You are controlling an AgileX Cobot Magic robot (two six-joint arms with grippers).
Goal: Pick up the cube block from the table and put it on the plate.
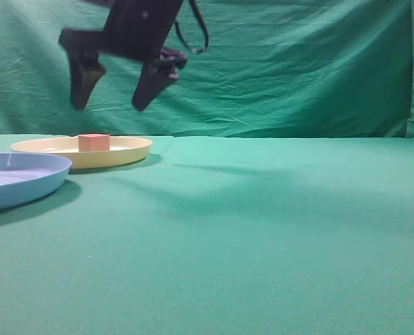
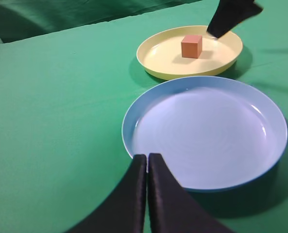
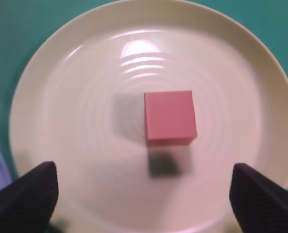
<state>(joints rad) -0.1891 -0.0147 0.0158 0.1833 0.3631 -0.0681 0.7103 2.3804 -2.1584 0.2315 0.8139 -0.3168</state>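
Now the cube block (image 3: 169, 118) sits near the middle of the pale yellow plate (image 3: 61, 97), free of any grip. Above it hangs the right gripper (image 1: 112, 91), fingers spread wide and empty. Beside the plate lies a light blue plate (image 2: 207, 131); the left gripper (image 2: 147, 167) hovers at its near rim, fingertips pressed together, holding nothing, over the green table (image 1: 276, 244).

Table (image 1: 262, 230) = matt green cloth w/ fine weave, cube block (image 3: 169, 118) matt & smooth, plate (image 3: 61, 97) glossy pale yellow w/ faint concentric ridges, light blue plate (image 2: 260, 111) glossy, looks like plastic.
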